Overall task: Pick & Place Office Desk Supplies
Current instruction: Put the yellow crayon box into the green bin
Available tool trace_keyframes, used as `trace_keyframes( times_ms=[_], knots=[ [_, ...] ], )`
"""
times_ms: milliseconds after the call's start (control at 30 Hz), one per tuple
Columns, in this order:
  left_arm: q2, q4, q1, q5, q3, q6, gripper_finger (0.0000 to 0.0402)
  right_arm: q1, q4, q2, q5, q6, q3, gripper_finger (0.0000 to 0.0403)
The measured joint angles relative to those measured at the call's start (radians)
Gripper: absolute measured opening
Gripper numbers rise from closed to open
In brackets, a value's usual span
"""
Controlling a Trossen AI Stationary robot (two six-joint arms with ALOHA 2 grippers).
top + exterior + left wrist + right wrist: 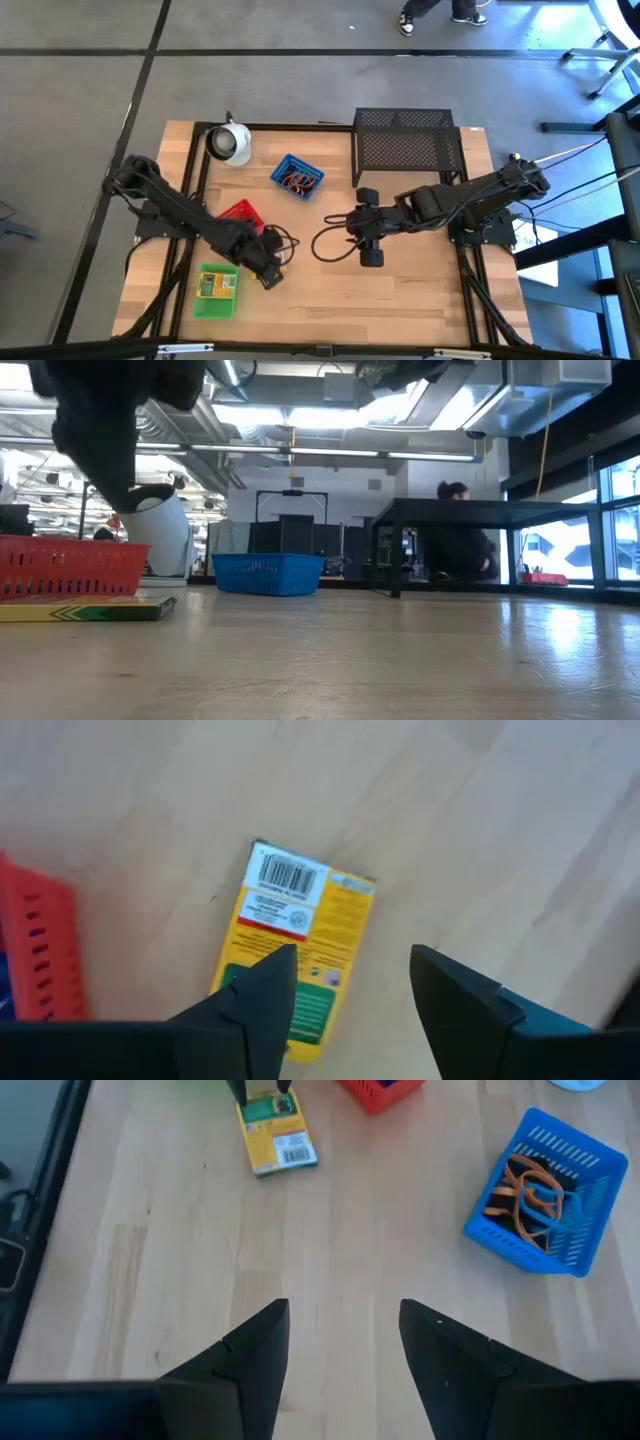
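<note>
The yellow-green box [298, 945] lies flat on the table just under the left claw [350, 995], whose fingers are spread and empty.

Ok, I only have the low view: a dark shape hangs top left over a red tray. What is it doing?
Observer: That is the left end effector, open above a yellow-green box lying flat on the table.
Operator: Anything in the blue tray?
Observer: Yes, orange loops lie inside the blue tray.
Operator: And the other arm?
Observer: The right end effector is open over bare table, holding nothing.
</note>
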Motion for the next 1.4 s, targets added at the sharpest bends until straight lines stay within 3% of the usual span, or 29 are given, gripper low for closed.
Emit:
trace_keyframes(
  times_ms=[200, 433, 600, 933, 1200, 1400],
  knots=[
    [0.104, 0.0, 0.004, 0.009, -0.004, 0.127, 0.0194, 0.003, 0.117, -0.001, -0.022, 0.013, -0.122, 0.0194],
    [0.22, 0.0, 0.007, 0.057, -0.004, 0.165, 0.0194, 0.001, 0.406, -0.001, -0.048, 0.108, -0.31, 0.0194],
    [0.258, 0.016, 0.043, 0.065, 0.002, 0.177, 0.0194, 0.004, 0.442, -0.001, -0.047, 0.183, -0.344, 0.0194],
    [0.278, 0.322, 0.222, 0.012, 0.015, 0.339, 0.0194, 0.035, 0.45, -0.001, -0.017, 0.211, -0.344, 0.0194],
    [0.214, 0.097, 0.247, 0.157, 0.09, 0.313, 0.0194, 0.035, 0.484, -0.001, -0.015, 0.241, -0.411, 0.0194],
    [0.194, 0.046, 0.201, 0.14, 0.09, 0.389, 0.0194, 0.026, 0.825, 0.001, -0.071, 0.345, -0.577, 0.0194]
  ],
)
